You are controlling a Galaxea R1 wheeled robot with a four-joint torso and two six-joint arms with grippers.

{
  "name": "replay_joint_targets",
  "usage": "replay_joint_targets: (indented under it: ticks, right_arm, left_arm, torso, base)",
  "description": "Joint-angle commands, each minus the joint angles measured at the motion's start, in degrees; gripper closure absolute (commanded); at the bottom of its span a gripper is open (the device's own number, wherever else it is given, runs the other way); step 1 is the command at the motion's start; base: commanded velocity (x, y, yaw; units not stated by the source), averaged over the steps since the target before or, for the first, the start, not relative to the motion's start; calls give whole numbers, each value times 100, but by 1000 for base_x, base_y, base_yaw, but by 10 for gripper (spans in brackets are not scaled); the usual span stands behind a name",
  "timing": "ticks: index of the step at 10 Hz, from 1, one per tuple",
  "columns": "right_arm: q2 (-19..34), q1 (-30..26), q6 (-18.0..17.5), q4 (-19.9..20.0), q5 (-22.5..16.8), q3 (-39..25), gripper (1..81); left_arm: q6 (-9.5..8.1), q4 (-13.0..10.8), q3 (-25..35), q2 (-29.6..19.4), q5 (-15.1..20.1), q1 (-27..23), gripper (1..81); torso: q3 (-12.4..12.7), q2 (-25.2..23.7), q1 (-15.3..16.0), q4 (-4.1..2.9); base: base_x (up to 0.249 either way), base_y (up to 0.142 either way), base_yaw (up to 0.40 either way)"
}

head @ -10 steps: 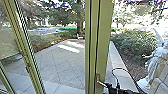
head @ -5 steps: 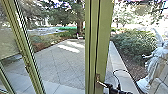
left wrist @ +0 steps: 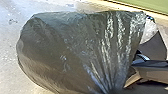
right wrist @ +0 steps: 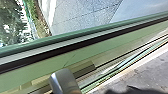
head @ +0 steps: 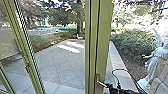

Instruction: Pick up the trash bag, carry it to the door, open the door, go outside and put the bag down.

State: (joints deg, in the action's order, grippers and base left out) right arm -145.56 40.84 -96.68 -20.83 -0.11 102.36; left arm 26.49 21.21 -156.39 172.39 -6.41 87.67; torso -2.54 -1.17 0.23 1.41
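At the lower right of the head view, my right gripper [head: 109,88] is beside the metal handle [head: 101,83] on the green door frame [head: 103,45]. The silver handle [right wrist: 64,81] is large and close in the right wrist view, against the green frame. In the left wrist view the dark, shiny trash bag [left wrist: 67,50] bulges out, its plastic gathered into folds at my left gripper [left wrist: 122,87], which is shut on it. Part of the gathered neck is hidden.
Beyond the glass is a paved yard [head: 62,65] with a tree and planting behind. A low pale ledge [head: 120,62] runs along its right side, near a bush [head: 135,42] and a white statue [head: 156,62]. Another green frame post [head: 26,55] slants at the left.
The thin cable loop at the right arm has shifted and the arm has moved very slightly. The door frame and handle look unchanged.
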Motion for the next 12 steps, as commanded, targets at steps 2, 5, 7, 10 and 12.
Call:
replay_joint_targets:
  ticks: [2, 5, 7, 10, 12]
  right_arm:
    - [-466, 184, 282, -483, -2727, -114, 10]
    - [-539, 184, 282, -483, -2758, -51, 10]
    - [-521, 167, 282, -483, -2688, -42, 10]
    - [-503, 61, 264, -457, -2670, -16, 10]
    - [-416, -53, 264, -448, -2503, -7, 10]
  left_arm:
    - [-12, 32, -5, -11, 308, -264, 811]
    - [-12, 32, -5, -20, 316, -264, 811]
    - [-12, 32, -5, -28, 316, -264, 811]
    - [-12, 41, -5, -46, 316, -264, 811]
    - [-12, 50, -5, -55, 316, -246, 811]
  torso:
    - [0, 0, 0, 0]
    - [-189, 0, -2, 0]
    - [-367, -2, -2, 0]
    - [-866, -4, -9, 0]
    - [-724, -2, -9, 0]
  base:
    - [0, 0, 0]
    - [0, 0, 0]
    - [0, 0, 0]
    - [0, 0, 0]
    - [0, 0, 0]
